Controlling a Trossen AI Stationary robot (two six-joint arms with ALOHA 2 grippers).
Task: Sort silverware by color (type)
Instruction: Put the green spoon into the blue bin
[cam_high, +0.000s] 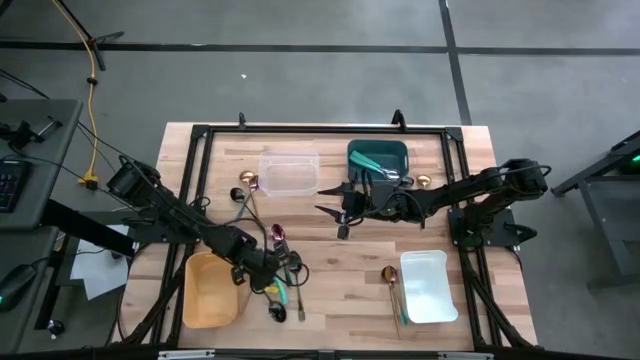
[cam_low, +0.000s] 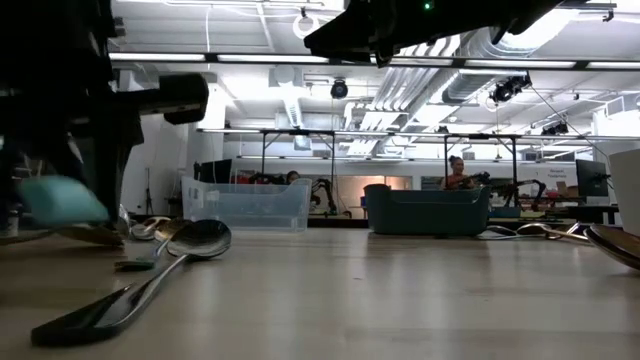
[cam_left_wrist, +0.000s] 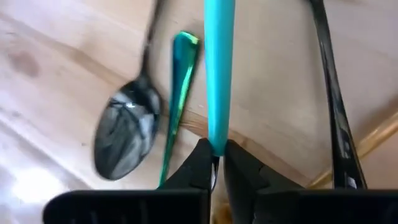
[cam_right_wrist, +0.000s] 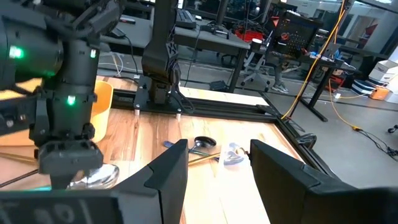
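Observation:
My left gripper (cam_high: 272, 272) (cam_left_wrist: 216, 163) is low over the table's near left part, shut on a teal-handled utensil (cam_left_wrist: 217, 68). Beside it on the wood lie a black spoon (cam_left_wrist: 124, 127), an iridescent green handle (cam_left_wrist: 180, 81) and a long black utensil (cam_left_wrist: 333, 99). Farther off lie a pink-purple spoon (cam_high: 278, 233), a gold spoon (cam_high: 248, 180) and a copper spoon (cam_high: 389, 274). My right gripper (cam_high: 335, 210) (cam_right_wrist: 217, 168) hangs open above the table's middle, pointing toward the left edge, with nothing between its fingers. My left gripper pinches the teal handle's near end (cam_left_wrist: 216, 144) between its two fingertips. The fingers come steeply from above, slanting from the table's far left, and the handle runs on straight away from them. In the low view the teal end (cam_low: 60, 200) shows above the wood; the utensil's other end is out of view.
A yellow container (cam_high: 210, 292) stands just left of my left gripper. A clear container (cam_high: 290, 172) and a teal one (cam_high: 378, 160) holding teal utensils stand at the back, and a white container (cam_high: 428, 286) at the near right. A black frame (cam_high: 200, 135) borders the table.

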